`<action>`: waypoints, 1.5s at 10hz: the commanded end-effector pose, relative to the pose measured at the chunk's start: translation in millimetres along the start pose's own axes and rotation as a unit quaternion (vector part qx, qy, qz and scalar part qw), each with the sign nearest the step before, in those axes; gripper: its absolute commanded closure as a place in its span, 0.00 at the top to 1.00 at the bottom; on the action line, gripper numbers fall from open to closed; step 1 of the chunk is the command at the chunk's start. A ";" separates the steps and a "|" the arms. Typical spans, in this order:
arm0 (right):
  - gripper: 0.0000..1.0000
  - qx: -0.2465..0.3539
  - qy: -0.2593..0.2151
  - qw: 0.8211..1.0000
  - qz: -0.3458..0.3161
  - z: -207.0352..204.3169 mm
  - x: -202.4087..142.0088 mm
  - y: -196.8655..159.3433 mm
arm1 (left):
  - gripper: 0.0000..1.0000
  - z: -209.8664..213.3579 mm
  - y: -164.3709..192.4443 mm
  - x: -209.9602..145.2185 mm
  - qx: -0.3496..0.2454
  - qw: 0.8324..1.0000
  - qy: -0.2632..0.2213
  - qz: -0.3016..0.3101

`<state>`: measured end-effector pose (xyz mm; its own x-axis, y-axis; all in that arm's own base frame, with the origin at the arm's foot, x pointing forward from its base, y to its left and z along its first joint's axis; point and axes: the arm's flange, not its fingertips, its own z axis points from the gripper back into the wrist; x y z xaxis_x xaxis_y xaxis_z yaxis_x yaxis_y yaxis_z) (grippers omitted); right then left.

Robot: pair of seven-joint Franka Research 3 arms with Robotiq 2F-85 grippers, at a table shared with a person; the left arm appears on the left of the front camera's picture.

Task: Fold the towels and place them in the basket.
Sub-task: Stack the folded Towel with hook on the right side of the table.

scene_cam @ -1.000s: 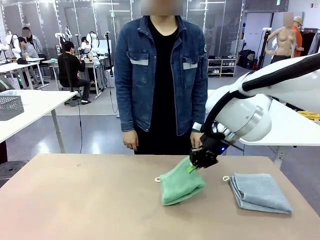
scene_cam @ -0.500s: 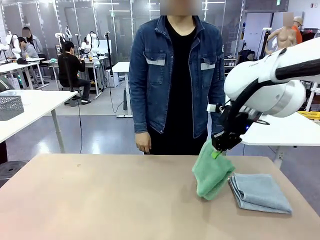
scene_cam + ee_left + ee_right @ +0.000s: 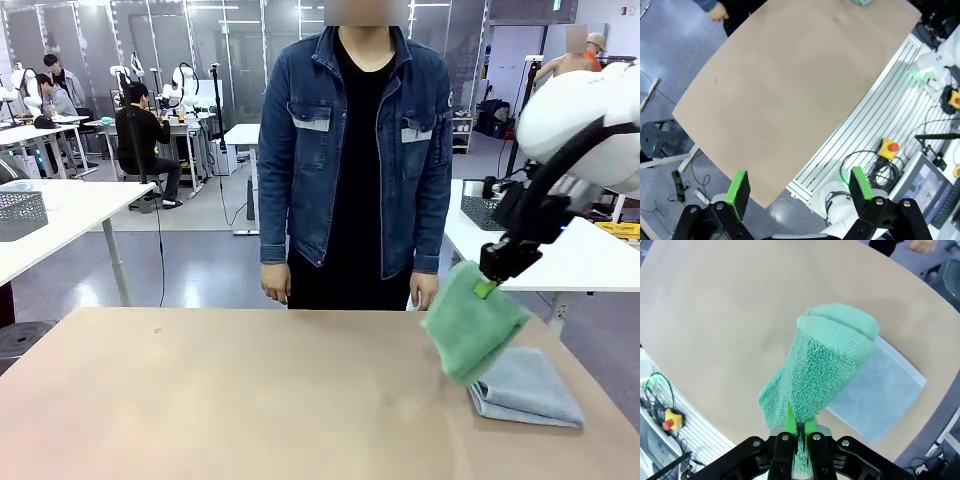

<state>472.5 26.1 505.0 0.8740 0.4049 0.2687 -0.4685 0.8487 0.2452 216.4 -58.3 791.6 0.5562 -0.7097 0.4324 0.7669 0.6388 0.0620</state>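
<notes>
The folded green towel hangs in the air from my right gripper, which is shut on its upper edge. It dangles just above the left part of the folded pale blue-grey towel, which lies flat on the table at the right. From the right wrist view the green towel droops from my shut gripper over the blue-grey towel. My left gripper is open, high above the table's near left edge with nothing between its pads. A grey basket is on the white table at the far left.
A person in a denim jacket stands at the far side, hands hanging near the table edge. The tan table stretches bare to the left. A white side table stands behind my right arm.
My right gripper has lifted the green towel off the table's middle and carried it up and to the right, over the blue-grey towel. The person has shifted slightly right.
</notes>
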 end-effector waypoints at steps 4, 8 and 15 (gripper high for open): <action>0.07 0.018 -0.004 0.999 -0.048 -47.0 -22.2 -89.0 | 1.00 0.6 -0.5 -0.7 0.000 1.000 0.001 0.000; 0.07 -0.042 0.047 0.993 -0.103 -70.7 -39.6 -117.1 | 1.00 0.6 -0.5 -0.7 0.000 1.000 0.001 0.000; 1.00 -0.128 0.124 0.974 -0.137 -69.7 -42.2 -93.8 | 1.00 0.6 -0.5 -0.7 0.000 1.000 0.001 0.000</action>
<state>497.7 -52.5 399.7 0.9747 0.2233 0.0069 -0.2233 0.9728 0.0617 216.4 -58.3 791.6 0.5562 -0.7098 0.4323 0.7669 0.6387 0.0620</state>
